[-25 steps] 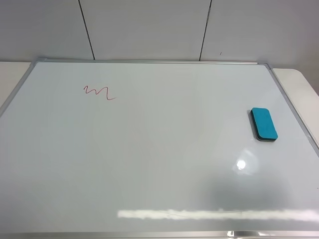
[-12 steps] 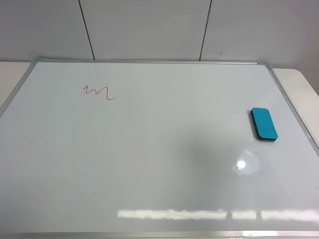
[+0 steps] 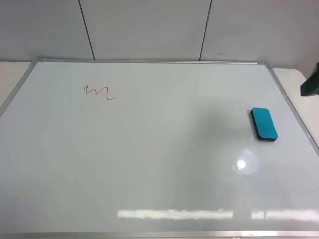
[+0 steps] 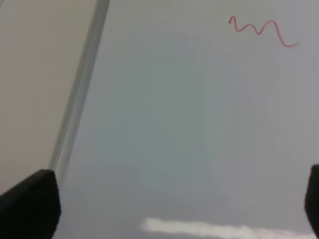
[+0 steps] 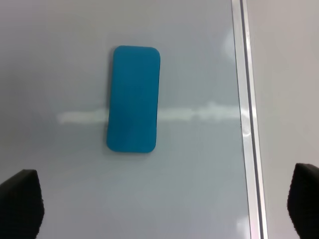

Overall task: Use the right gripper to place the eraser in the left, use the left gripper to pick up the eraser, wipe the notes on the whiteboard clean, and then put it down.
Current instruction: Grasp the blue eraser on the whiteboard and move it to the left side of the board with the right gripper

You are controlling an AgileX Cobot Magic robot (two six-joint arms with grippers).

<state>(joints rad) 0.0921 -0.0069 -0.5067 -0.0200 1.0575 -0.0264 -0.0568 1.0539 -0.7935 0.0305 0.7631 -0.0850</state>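
Note:
The teal eraser (image 3: 263,124) lies flat on the whiteboard (image 3: 159,164) near its right frame. It also shows in the right wrist view as the eraser (image 5: 133,98), with my right gripper (image 5: 162,204) hovering above it, open and empty, both black fingertips (image 5: 20,201) spread wide. A dark piece of the right arm (image 3: 310,82) pokes in at the right edge of the exterior high view. The red notes (image 3: 98,92) sit at the board's upper left. My left gripper (image 4: 172,209) hangs open and empty over the board, some way short of the notes (image 4: 261,31).
The board's silver frame (image 5: 244,99) runs close beside the eraser, and the left frame rail (image 4: 79,89) lies near the left gripper. Pale table (image 3: 299,82) shows beyond both board edges. A white panelled wall (image 3: 149,30) stands behind.
A dark part of the right arm has come into the exterior high view at the right edge. The eraser and the notes have not moved.

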